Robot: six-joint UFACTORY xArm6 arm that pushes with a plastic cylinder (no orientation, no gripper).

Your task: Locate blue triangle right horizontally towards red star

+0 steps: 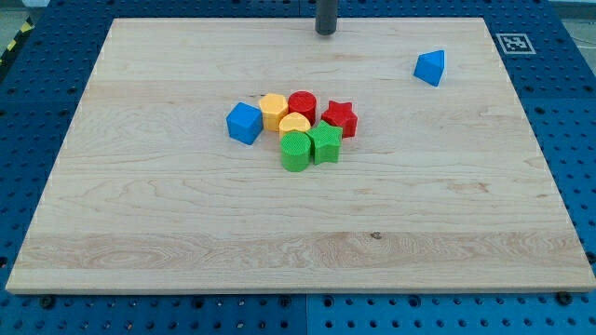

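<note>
Wooden worktop lying on a blue perforated base; a black-and-white marker tag sits at the worktop's top right corner. No gripper on this arm, only a dark rod entering from the view's top edge; my tip rests near the top edge of the worktop, a little right of centre, touching no block and holding nothing. Blue triangle stands alone toward the view's upper right, well apart from everything else, to the right of my tip and slightly lower. The other blocks are bunched near the middle. Red star forms the right end of that bunch, down and to the left of the blue triangle. Red cylinder sits just left of the star; yellow hexagon left of that. A second yellow block, rounded, is wedged in the middle. Two green blocks along the lower edge: a rounded green block and a green star-like block just beside it. Blue cube at the bunch's left end, close to the yellow hexagon.
</note>
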